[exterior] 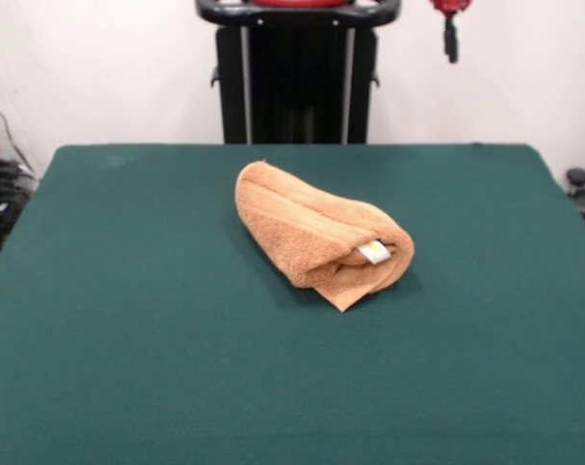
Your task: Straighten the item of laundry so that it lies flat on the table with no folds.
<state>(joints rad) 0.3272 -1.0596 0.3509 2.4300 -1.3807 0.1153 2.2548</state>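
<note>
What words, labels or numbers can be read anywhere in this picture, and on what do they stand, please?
None can be read.
Small white tag on the rolled orange-tan towel: yellowish print, too small and blurred to read.
Green table: no markings show.

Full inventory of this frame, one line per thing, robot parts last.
towel: 1, orange-tan, rolled and folded at table centre
tag: 1, white with yellow print, at the towel's open end facing the camera
table: 1, dark green cloth top, fills most of the frame
cables: several, dark, off the table's left edge
pedestal: 1, black, behind the table's far edge
red hanging part: 1, red and black, top right; tool not identifiable
</note>
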